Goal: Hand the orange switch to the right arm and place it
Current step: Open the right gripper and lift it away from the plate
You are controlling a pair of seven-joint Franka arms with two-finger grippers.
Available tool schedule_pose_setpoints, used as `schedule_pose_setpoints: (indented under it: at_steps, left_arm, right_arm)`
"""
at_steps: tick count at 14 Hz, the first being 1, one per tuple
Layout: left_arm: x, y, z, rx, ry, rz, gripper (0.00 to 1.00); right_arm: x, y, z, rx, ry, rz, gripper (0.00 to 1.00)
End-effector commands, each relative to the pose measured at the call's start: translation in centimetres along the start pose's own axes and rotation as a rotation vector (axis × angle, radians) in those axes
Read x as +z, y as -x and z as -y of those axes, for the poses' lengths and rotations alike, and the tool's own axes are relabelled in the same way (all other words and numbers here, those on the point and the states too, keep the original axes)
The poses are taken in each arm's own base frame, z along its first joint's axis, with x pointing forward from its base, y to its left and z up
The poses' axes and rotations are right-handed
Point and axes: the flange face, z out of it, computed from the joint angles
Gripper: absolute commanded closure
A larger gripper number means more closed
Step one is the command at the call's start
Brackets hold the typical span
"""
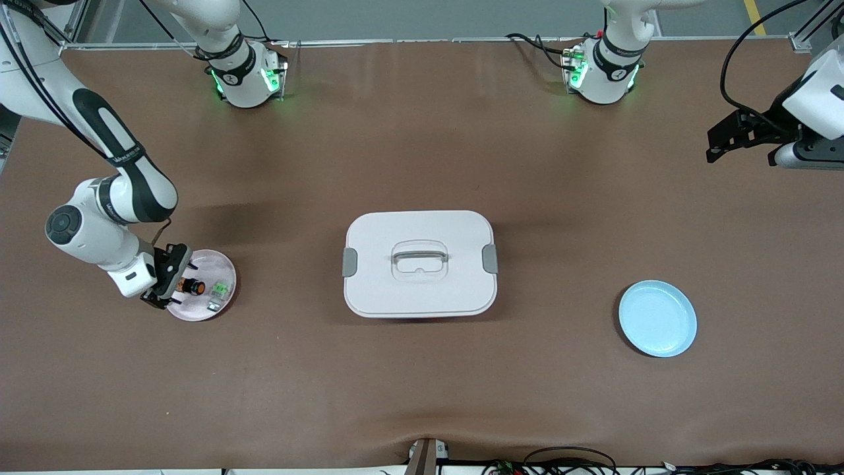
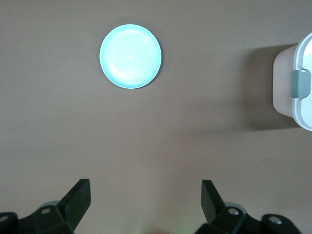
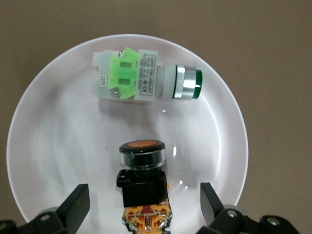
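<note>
The right gripper hangs low over the white plate with its fingers spread wide. The orange switch lies on the plate between them, gripped by neither, with the green switch just past it. The left gripper waits, wide open and empty, above bare table near the blue plate.

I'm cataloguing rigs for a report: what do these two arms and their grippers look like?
Both arms, right arm and left arm, are glossy white with black joint bands; black cables trail along them. Their round bases glow green. The right gripper and left gripper are black, with dark wedge-shaped fingers.
</note>
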Motion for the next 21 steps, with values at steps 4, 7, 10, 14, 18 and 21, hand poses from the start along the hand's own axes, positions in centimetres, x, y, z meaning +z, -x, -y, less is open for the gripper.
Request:
schedule_pose_setpoints:
  at_steps: [4,7,10,14,18,21]
  left_arm:
    - [-0.3,0.6,-0.1,-0.012,-0.001,0.007,0.00]
    - [-0.6,0.7,0.0,-0.012,-0.001,0.003,0.00]
    - [-0.3,0.7,-0.1,-0.009,-0.003,0.010,0.00]
    - [-0.2,0.7,-1.3,0.011,-0.005,0.012,0.00]
    - [0.1,0.8,-1.9,0.023,-0.015,0.018,0.00]
    - [-0.3,1.0,-1.8,0.021,-0.016,0.010,0.00]
  right_arm:
    - [-4.4,0.0,-0.4,0.215,-0.027,0.073,0.00]
    - [-6.0,0.0,-1.0,0.235,-0.041,0.095,0.00]
    - [-9.3,-0.2,-1.3,0.334,-0.027,0.097,0.00]
    - [-14.0,-0.9,-1.0,0.528,0.014,0.150,0.00]
    - [-18.7,-4.3,-1.7,0.838,0.011,0.227,0.00]
    - [-23.1,-7.2,-2.3,1.156,0.020,0.301,0.00]
